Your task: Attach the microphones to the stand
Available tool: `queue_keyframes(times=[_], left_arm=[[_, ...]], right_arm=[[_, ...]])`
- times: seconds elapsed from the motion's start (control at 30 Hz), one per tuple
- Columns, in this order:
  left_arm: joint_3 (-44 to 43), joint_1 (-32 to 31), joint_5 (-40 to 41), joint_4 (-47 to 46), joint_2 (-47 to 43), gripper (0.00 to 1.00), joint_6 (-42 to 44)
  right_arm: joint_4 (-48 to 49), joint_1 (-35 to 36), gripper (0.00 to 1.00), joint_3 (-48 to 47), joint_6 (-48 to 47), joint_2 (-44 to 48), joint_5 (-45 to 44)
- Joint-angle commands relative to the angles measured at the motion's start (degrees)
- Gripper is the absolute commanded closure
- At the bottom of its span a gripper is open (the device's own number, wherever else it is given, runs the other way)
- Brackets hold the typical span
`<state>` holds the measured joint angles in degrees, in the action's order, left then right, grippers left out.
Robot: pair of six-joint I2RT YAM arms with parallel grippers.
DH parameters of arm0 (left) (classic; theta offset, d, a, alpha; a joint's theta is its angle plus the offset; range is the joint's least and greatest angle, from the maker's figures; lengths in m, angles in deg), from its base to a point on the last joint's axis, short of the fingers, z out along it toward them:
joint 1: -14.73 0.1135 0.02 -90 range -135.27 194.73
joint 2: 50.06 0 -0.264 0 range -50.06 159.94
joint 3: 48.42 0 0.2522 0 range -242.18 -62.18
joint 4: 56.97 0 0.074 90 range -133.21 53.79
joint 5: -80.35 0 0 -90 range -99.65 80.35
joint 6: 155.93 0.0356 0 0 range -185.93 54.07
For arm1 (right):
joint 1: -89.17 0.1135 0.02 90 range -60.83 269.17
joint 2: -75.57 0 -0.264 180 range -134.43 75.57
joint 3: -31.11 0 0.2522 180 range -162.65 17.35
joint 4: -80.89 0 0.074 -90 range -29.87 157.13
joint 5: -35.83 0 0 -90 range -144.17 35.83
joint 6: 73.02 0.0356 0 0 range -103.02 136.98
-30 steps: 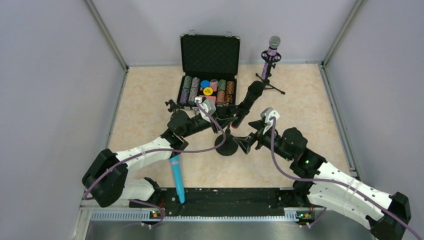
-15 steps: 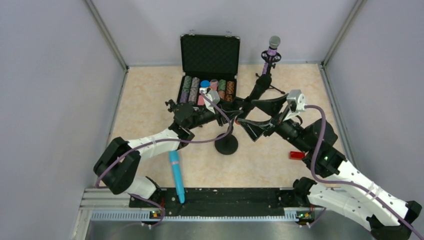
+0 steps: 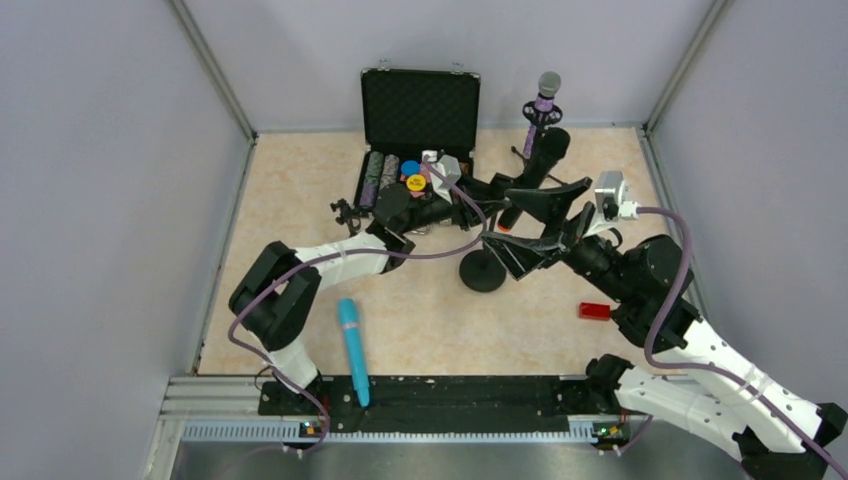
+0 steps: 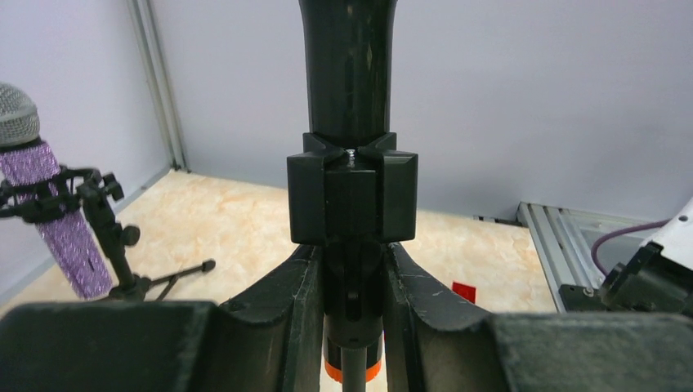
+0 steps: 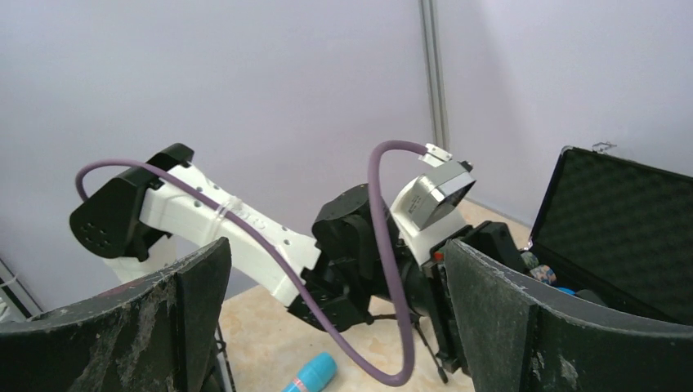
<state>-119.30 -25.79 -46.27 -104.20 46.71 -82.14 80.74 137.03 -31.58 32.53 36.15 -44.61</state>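
A black microphone (image 3: 545, 148) with an orange end (image 3: 508, 225) sits tilted in the clip of a round-based stand (image 3: 483, 272). My left gripper (image 3: 492, 203) is shut on the stand's neck. The left wrist view shows the fingers (image 4: 298, 302) pinching it just under the clip (image 4: 351, 192), with the orange end (image 4: 351, 371) below. My right gripper (image 3: 532, 226) stands wide open beside the stand, holding nothing. A glittery purple microphone (image 3: 544, 103) stands in a small tripod stand (image 3: 535, 165) at the back. The turquoise microphone (image 3: 352, 345) lies flat near the front edge.
An open black case (image 3: 420, 108) with poker chips stands at the back centre, just behind the left gripper. A small red block (image 3: 593, 311) lies right of the round base. The right wrist view shows the left arm (image 5: 245, 229) and its purple cable (image 5: 376, 269) close ahead.
The left gripper has carried the black microphone and the round-based stand to the right and farther back. The right arm swung up and right, uncovering the red block. Both grippers kept their state.
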Motion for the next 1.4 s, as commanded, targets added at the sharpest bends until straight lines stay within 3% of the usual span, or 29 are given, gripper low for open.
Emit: queue_keyframes(times=[0.0,0.57,1.17,1.37], left_arm=[[-7.9,0.1,-1.6,-14.0,2.1,1.0,-3.7],[-35.6,-0.7,-3.3,-15.6,23.5,1.0,-9.4],[-63.6,-3.7,0.0,-1.0,41.3,1.0,-1.6],[-68.4,-3.8,1.8,2.1,44.6,1.0,0.1]], right_arm=[[3.1,0.6,0.01,-3.6,0.4,-0.7,1.8],[5.6,0.6,0.01,-5.4,0.2,-2.8,5.4],[4.9,0.6,0.01,-4.7,0.9,-2.7,6.0],[5.6,0.6,0.01,-4.2,1.6,-2.7,5.9]])
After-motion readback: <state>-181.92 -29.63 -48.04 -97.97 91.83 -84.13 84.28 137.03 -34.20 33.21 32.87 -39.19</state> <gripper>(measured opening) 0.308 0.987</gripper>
